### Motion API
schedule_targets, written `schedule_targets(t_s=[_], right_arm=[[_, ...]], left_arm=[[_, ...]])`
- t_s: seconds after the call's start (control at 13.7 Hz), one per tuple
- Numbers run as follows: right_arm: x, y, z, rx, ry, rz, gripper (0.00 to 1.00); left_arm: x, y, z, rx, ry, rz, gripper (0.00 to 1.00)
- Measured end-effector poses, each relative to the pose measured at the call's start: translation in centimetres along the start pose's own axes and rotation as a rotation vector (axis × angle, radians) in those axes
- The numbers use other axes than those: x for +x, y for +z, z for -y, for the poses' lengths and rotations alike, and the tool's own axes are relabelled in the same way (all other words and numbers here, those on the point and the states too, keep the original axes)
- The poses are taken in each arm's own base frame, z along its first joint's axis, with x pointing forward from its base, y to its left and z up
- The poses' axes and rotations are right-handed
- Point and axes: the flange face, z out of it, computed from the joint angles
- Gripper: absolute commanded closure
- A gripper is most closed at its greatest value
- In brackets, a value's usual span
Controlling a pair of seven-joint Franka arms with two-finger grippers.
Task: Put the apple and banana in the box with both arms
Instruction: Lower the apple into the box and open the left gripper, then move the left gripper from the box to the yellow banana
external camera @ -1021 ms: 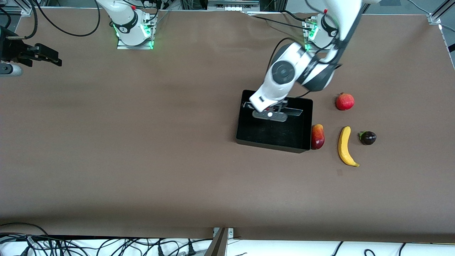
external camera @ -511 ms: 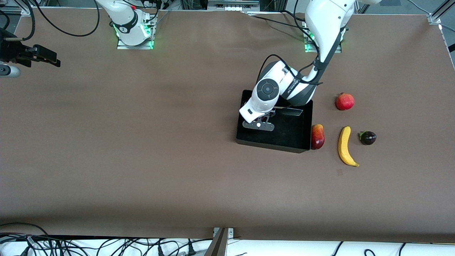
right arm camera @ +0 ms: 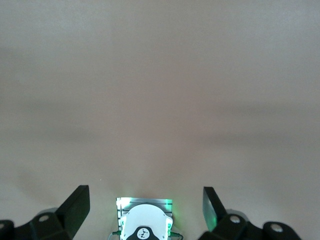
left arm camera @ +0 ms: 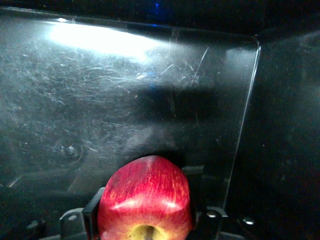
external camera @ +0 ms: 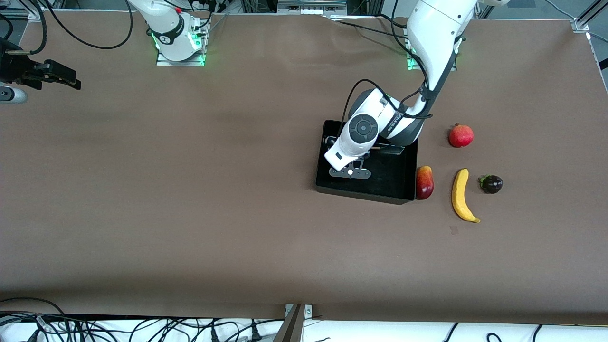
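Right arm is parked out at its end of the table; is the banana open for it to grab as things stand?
Probably not easily. The banana lies uncovered, but at the left arm's end, past the box, while the open right gripper waits over bare table.

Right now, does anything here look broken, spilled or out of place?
Nothing stands out. The left claw holds the apple inside the box; the box's glossy floor is only scuffed. The banana lies intact on the table. The right claw waits, open, over bare table.
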Motion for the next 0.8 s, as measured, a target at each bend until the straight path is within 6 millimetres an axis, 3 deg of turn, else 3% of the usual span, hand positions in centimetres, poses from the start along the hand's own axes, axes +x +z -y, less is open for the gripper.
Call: schedule_targets(t_s=[0.22, 0.44, 0.66, 0.8], right_arm=[[0.0, 0.0, 0.0, 0.000, 0.000, 0.000, 0.00], [0.0, 0.0, 0.0, 0.000, 0.000, -0.001, 0.00], [0.0, -0.1, 0.0, 0.000, 0.000, -0.002, 0.00], [0.0, -0.1, 0.0, 0.000, 0.000, -0.002, 0.00]], left_arm=[[0.3, -1.6, -0.2, -0.013, 0.001, -0.024, 0.00], [0.8, -6.8, 1.4, -0.017, -0.025, -0.042, 0.00], [1.4, -14.2, 7.0, -0.019, -0.051, -0.045, 0.00], [2.0, -17.2, 12.5, -0.024, 0.022, -0.060, 0.00]])
